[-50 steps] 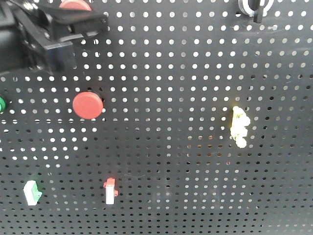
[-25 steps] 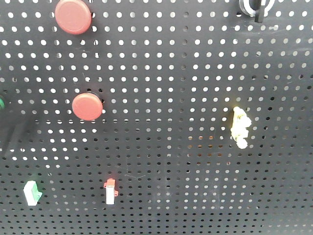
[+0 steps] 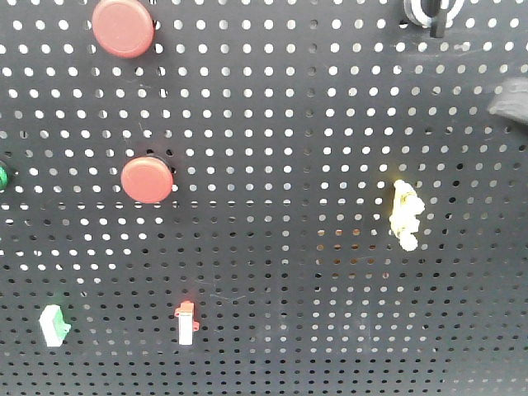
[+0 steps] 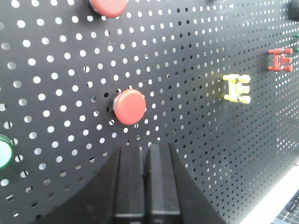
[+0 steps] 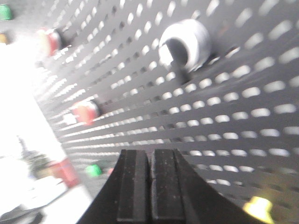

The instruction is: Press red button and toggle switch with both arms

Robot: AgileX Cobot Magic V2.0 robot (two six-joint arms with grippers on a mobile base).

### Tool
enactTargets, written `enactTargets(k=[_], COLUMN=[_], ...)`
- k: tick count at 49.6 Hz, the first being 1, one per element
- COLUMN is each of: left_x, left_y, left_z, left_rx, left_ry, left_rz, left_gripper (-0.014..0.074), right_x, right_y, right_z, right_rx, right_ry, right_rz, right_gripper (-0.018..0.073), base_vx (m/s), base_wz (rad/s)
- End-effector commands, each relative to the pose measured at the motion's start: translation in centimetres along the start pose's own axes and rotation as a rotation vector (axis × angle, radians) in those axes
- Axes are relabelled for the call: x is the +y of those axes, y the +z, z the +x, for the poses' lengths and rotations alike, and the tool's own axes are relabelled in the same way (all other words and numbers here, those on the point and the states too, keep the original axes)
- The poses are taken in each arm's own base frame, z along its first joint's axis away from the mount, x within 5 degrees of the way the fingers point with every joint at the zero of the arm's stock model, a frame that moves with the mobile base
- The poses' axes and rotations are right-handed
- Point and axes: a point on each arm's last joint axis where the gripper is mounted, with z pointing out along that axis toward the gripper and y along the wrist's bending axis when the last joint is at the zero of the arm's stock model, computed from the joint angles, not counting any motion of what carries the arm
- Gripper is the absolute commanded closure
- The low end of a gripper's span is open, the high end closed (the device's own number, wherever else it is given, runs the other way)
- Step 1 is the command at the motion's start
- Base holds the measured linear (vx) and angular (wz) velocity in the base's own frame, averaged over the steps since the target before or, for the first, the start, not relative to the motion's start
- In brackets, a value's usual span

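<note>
Two red buttons sit on the black pegboard [image 3: 272, 124]: an upper one [image 3: 124, 26] and a middle one [image 3: 147, 180]. The toggle switch [image 3: 429, 10], a black lever in a silver ring, is cut off by the top edge at the right. In the left wrist view my left gripper [image 4: 145, 151] is shut and empty, just below the middle red button [image 4: 130, 106] and apart from it. In the right wrist view my right gripper [image 5: 150, 154] is shut and empty, below the toggle switch [image 5: 184, 44]. A dark blurred arm part [image 3: 511, 106] shows at the front view's right edge.
A pale yellow knobbly switch [image 3: 404, 214], a white red-tipped switch [image 3: 186, 323], a white-green switch [image 3: 54, 324] and a green button [image 3: 2, 176] are on the board. The left wrist view shows a yellow clip [image 4: 237, 88] and a red clip [image 4: 280, 59].
The left gripper, which covered the upper red button at the top left one second ago, has left the front view. A dark blurred shape has entered at the right edge.
</note>
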Motion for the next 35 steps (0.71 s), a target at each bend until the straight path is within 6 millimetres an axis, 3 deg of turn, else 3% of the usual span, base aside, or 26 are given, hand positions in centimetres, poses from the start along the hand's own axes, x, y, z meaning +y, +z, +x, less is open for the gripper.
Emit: enactTargets(k=[1,6,10,23,35], left_x=[0.4,0.4,0.4,0.4,0.2], left_y=[-0.1,-0.1,-0.1,-0.1,-0.1], left_z=[-1.0,-1.0,-1.0,-1.1,-0.9], left_rx=[-0.052,-0.052,-0.053,-0.053,-0.040], left_ry=[-0.026,-0.026,-0.027,-0.027,-0.027], left_rz=[-0.042,-0.042,-0.041,-0.042,-0.015], left_gripper=[0.0594,0.0594,0.0594,0.0594,0.0594], right_x=[1.6,2.6,3.2,3.8,3.7], right_y=[-0.1,-0.4,-0.6,-0.7,3.5], right_z=[-1.4,-1.2,-1.1,-2.0,0.5], right_rx=[-0.085,-0.033,0.031,0.005,0.099], right_ry=[-0.023,-0.347,-0.495,-0.503,-0.410], right_rz=[-0.096,-0.122,-0.084,0.083,-0.036], right_gripper=[0.0563,0.0563,0.0562,0.0562,0.0562], base_vx=[0.00,0.00,0.00,0.00,0.00], base_wz=[0.00,0.00,0.00,0.00,0.00])
